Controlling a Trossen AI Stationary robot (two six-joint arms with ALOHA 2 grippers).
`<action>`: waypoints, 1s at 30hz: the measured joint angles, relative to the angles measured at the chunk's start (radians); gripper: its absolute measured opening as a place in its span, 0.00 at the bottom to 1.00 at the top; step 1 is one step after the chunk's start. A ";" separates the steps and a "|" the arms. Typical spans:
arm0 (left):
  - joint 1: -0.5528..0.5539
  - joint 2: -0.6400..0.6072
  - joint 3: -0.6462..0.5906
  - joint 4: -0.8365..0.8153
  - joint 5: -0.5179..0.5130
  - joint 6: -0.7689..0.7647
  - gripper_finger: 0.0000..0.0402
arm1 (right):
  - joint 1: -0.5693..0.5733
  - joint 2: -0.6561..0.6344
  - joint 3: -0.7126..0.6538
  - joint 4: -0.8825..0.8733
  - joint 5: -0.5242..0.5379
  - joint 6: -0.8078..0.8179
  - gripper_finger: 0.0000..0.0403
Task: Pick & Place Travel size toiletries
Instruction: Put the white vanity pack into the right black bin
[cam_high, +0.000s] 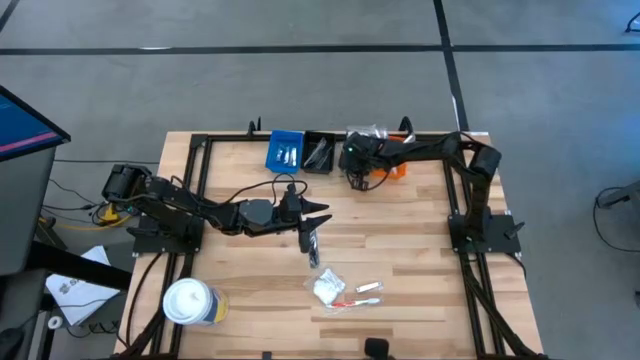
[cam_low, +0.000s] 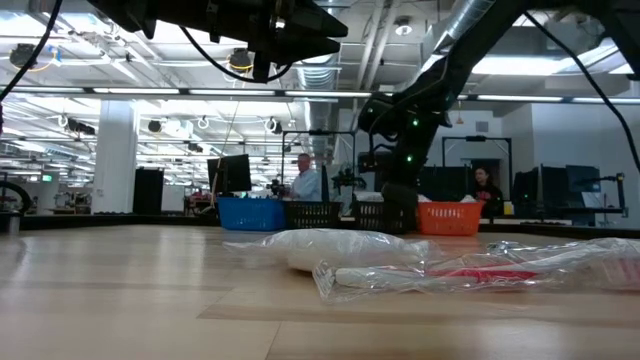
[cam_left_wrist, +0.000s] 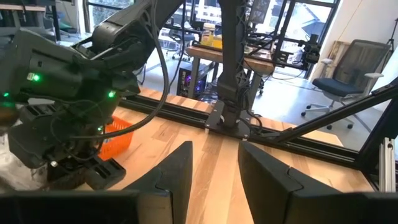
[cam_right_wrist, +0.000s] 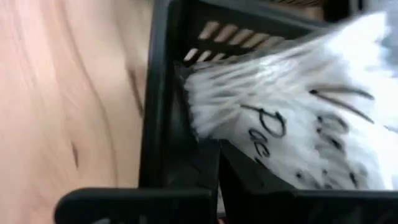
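Note:
My right gripper (cam_high: 357, 172) is at the far edge over a black bin (cam_right_wrist: 163, 93), shut on a clear plastic sachet (cam_right_wrist: 298, 106) with black writing. My left gripper (cam_high: 322, 214) hovers level above the table's middle, open, with only bare wood showing between its fingers (cam_left_wrist: 177, 177). A slim dark item (cam_high: 312, 246) lies flat on the table just near of it. A white sachet (cam_high: 328, 288) and red-and-white sticks in clear wrap (cam_high: 365, 292) also lie flat, near the front edge. My right gripper pinches the sachet between its two fingers at one edge (cam_right_wrist: 258, 146). The fingers slant down from above. The rest of the sachet spreads out beyond the fingertips over the inside of the black bin; whether it rests on the bin's bottom is hidden.
A blue bin (cam_high: 285, 150), a second black bin (cam_high: 320, 152) and an orange bin (cam_high: 396, 170) stand in a row at the far edge beside the right gripper. A white tub with a yellow label (cam_high: 190, 302) lies at the front left. Bare wood lies between the arms.

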 joint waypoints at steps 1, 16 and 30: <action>0.000 0.000 0.000 0.001 0.000 0.001 0.30 | -0.003 -0.007 0.001 -0.002 0.000 0.003 0.00; 0.000 0.000 0.000 0.000 -0.004 0.001 0.30 | -0.014 -0.016 0.044 -0.025 0.100 0.040 0.00; 0.000 0.000 0.000 0.000 -0.003 0.001 0.30 | 0.010 -0.016 0.044 -0.027 0.098 0.052 0.00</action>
